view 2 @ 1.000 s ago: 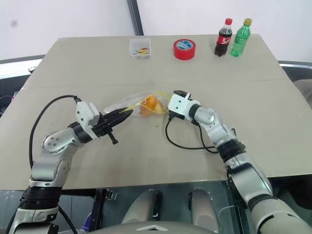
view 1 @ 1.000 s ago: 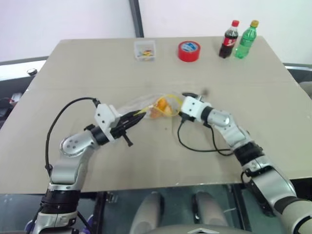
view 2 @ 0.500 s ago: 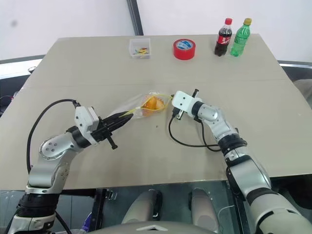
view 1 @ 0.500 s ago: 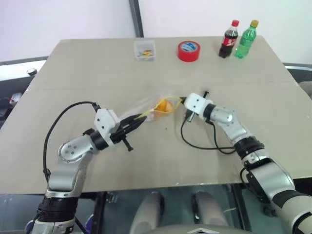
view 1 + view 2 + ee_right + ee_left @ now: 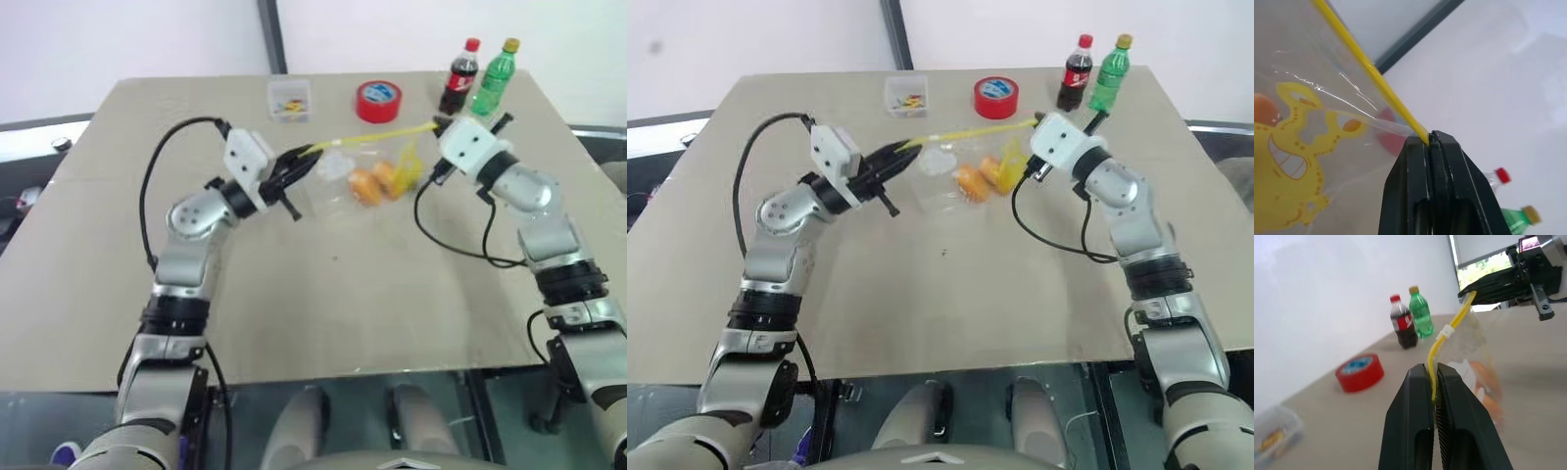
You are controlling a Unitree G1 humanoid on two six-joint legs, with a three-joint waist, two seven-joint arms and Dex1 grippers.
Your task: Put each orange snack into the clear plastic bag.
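Both grippers, left gripper and right gripper, had lifted the clear plastic bag off the table, each clamped on its yellow zip strip. Orange snacks hung inside, below and between them. Flimsy and slippery, the bag looked best held by that stiffer strip.

A: What is hard to see here?
B: The bits inside the small clear box are too small to tell. In the left wrist view the picture's edge cuts that box off.
A: And the orange snacks?
B: The crinkled clear plastic bag blurs their topping. The labels on the two bottles are unreadable.
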